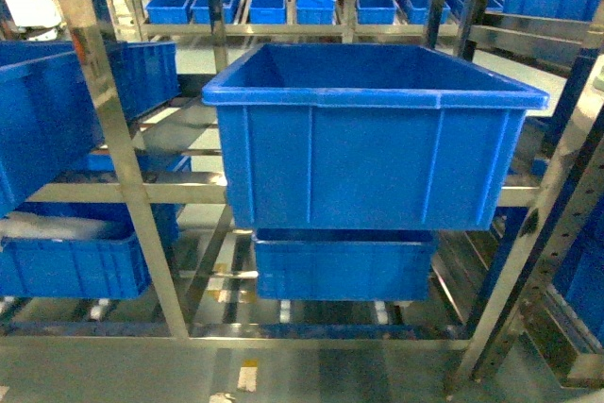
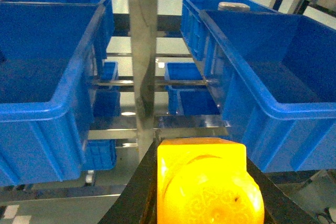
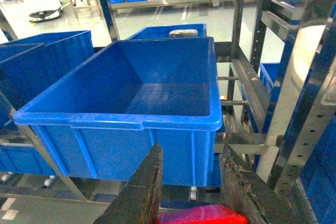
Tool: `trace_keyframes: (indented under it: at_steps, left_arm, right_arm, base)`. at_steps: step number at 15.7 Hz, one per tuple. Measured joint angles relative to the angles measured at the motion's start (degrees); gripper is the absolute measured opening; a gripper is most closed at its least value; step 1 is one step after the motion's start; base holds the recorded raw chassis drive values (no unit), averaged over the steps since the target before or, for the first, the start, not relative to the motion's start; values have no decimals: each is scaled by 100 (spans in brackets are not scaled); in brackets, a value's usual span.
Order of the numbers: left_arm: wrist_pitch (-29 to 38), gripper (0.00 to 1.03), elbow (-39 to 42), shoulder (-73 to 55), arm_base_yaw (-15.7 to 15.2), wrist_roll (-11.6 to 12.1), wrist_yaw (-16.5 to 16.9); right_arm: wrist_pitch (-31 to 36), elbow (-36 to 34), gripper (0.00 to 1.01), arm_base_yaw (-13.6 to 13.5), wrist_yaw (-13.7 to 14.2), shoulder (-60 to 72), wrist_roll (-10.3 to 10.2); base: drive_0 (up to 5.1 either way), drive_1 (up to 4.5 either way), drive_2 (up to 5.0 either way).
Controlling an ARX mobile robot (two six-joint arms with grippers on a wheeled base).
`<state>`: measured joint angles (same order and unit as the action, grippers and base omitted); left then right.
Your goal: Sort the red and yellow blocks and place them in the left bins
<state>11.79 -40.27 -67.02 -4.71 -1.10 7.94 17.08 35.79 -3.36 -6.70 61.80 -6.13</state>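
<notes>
Yellow brick [image 2: 207, 182] in left hand [image 2: 202, 192], seemingly gripped, before blue crates [image 2: 47, 114].

Shiny perforated steel shelving rack [image 1: 118, 186] with slanted uprights, pale glossy floor [image 1: 311, 365] beneath, second steel rack [image 1: 283, 30] well behind carrying a row of small blue plastic trays [image 1: 267, 5].

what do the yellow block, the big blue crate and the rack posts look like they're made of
Yellow block: glossy plastic, by its bright sheen and moulded stud. Blue crate: likely moulded plastic, with ribbed walls and a thick rolled rim. Rack post: probably bare metal, silvery and reflective.
</notes>
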Motion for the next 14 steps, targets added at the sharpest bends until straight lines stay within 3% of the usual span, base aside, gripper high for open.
trace_keyframes:
  at_steps: [11,14]
  left_arm:
    - [2,26,0,0,-4,0,0]
    - [-15,26,0,-15,-52,-2,-42]
  right_arm:
    - [13,2,27,0,2,2,0]
    - [13,2,27,-37,-35,-2,0]
  base:
    - [-482,276,221]
    - [0,0,0]
